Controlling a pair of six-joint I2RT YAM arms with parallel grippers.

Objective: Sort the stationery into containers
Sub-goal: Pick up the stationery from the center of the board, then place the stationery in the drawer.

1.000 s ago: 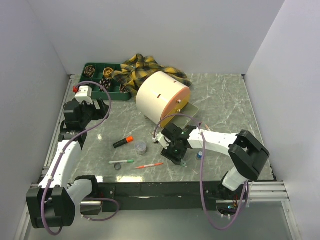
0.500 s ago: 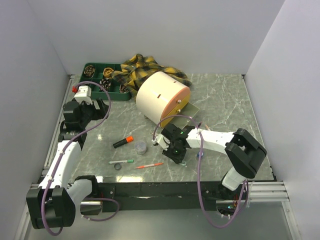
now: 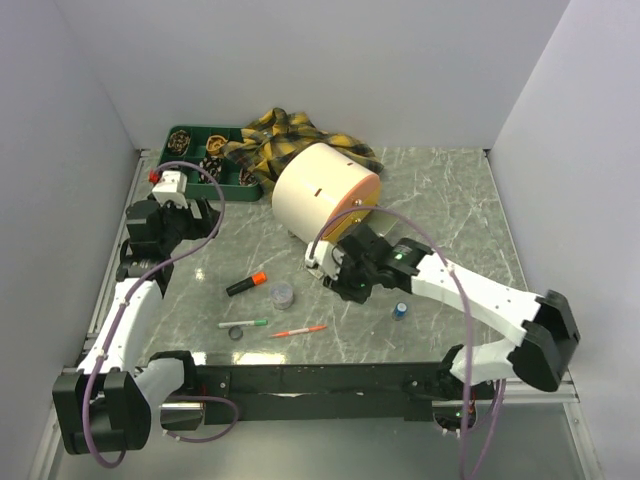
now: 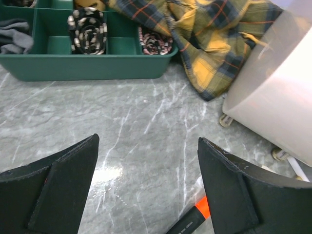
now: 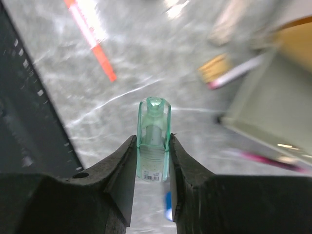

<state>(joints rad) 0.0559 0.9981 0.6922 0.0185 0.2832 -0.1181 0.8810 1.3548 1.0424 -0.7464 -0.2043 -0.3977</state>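
Observation:
My right gripper [image 5: 153,142] is shut on a small clear green tube with a barcode label [image 5: 154,127] and holds it above the table. In the top view this gripper [image 3: 347,279] hovers just in front of the cream drum [image 3: 322,195], which lies on its side. My left gripper [image 4: 146,195] is open and empty above bare table, its fingers [image 4: 58,190] wide apart; in the top view it [image 3: 190,215] is at the left. The black highlighter with orange cap [image 3: 245,283] lies at the centre and shows in the left wrist view [image 4: 194,219]. The dark green divided tray [image 3: 200,152] stands at the back left.
A grey tape roll [image 3: 283,294], a small ring [image 3: 236,333], a green-capped pen [image 3: 243,324], an orange pen [image 3: 298,330] and a small blue item [image 3: 399,310] lie near the front. The plaid cloth [image 3: 290,140] lies between tray and drum. A pink pen [image 5: 234,73] lies by the drum.
My right arm has lifted from low over the table just in front of the drum with the green tube. The left arm has barely moved.

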